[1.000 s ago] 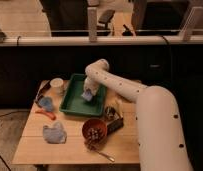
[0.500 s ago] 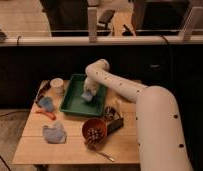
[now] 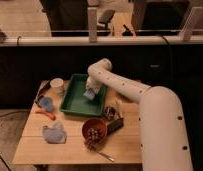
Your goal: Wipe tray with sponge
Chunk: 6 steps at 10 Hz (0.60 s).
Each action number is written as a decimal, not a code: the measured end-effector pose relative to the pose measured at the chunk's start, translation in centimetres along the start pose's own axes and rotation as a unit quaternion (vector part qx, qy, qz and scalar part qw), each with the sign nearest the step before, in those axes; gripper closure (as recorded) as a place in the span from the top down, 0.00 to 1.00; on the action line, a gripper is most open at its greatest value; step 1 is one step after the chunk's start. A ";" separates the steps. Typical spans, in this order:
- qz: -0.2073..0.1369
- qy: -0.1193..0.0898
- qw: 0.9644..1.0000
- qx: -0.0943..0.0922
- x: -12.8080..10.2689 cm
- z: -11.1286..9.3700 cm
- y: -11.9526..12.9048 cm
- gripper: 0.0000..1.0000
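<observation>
The green tray [image 3: 76,100] lies at the back middle of the wooden table. My white arm reaches over its right side, and the gripper [image 3: 89,93] points down into the tray's right half. Under the gripper is the sponge [image 3: 88,93], a small pale blue-grey block that rests on or just above the tray floor. The arm's wrist hides the top of the gripper.
A red-brown bowl [image 3: 94,129] with small items stands in front of the tray. A wrinkly blue-grey cloth [image 3: 54,133] lies front left. A blue-headed brush with orange handle [image 3: 45,106] and a white cup [image 3: 57,84] sit left of the tray. Dark items [image 3: 112,114] lie right of the bowl.
</observation>
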 end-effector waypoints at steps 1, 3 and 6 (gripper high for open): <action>-0.011 -0.004 1.000 0.003 -0.3 0.2 -0.5 0.01; -0.051 -0.022 0.998 0.010 -2.3 0.9 -3.0 0.01; -0.108 -0.058 0.992 0.012 -6.3 1.0 -4.1 0.01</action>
